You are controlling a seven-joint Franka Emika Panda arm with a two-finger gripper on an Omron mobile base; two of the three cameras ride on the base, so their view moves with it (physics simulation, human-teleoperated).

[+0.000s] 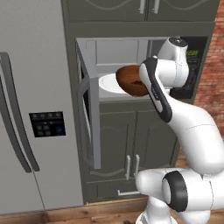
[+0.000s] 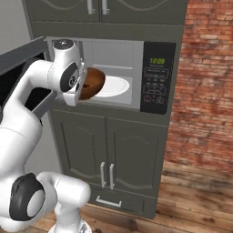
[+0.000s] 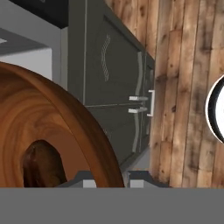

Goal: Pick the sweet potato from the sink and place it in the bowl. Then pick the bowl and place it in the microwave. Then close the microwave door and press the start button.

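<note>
Hand view is showing the gripper (image 3: pixel 109 175) pinching the rim of the bowl (image 3: pixel 52 131), its two tips sitting narrowly apart either side of the wooden wall. Just inside that rim, beside the tips, the sweet potato (image 3: pixel 41 164) is lying in the bowl. Ahead of the gripper the microwave (image 1: pixel 131 48) is standing with the microwave door (image 1: pixel 87 118) swung open, the bowl hanging tilted at its mouth, over the white plate (image 2: pixel 116 86).

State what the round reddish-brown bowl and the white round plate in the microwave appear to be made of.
Round reddish-brown bowl: looks like glossy varnished wood, with curved grain bands along its wall. White round plate: smooth and plain white, perhaps ceramic or glass; the rendering leaves that open.
</note>
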